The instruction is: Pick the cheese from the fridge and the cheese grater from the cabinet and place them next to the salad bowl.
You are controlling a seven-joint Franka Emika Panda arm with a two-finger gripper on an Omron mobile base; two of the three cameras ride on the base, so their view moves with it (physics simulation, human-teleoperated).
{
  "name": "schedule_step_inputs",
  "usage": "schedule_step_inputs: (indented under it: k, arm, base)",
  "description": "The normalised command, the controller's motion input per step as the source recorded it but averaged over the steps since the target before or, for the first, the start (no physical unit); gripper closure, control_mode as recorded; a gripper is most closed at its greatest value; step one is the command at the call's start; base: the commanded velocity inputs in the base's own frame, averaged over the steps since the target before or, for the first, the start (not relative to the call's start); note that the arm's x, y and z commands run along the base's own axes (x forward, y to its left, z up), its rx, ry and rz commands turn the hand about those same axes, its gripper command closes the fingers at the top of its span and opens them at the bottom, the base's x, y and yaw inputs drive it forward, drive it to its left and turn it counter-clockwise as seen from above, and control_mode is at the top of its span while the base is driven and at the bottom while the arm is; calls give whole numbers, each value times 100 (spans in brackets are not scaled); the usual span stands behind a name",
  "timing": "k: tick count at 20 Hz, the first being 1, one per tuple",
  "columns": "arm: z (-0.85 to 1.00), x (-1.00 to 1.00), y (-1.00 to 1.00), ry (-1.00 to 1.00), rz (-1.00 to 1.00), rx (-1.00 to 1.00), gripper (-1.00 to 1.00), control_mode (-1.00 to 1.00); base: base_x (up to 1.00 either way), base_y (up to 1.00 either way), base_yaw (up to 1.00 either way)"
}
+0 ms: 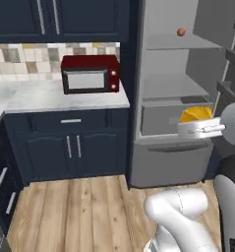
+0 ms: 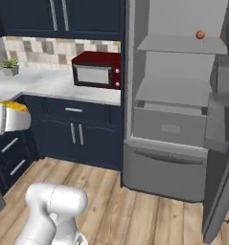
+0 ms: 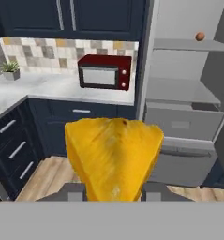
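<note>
Cheese [image 3: 114,157] is sitting squeezed in the claw [image 1: 201,129], out in front of the fridge [image 1: 168,93] at about three o'clock from the red microwave [image 1: 90,74], and it may be slipping out if the arm swings too fast.
</note>
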Motion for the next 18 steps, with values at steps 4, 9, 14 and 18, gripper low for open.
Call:
schedule_step_inputs:
  k: [4, 9, 14, 18]
  arm:
    - [0, 0, 0, 0, 0, 0, 100, 100]
    - [0, 0, 0, 0, 0, 0, 100, 100]
    - [0, 0, 0, 0, 0, 0, 100, 100]
    - [0, 0, 0, 0, 0, 0, 100, 100]
  base:
    - [3, 19, 87]
    - [-5, -1, 93]
    - [-40, 13, 86]
    - [-50, 4, 87]
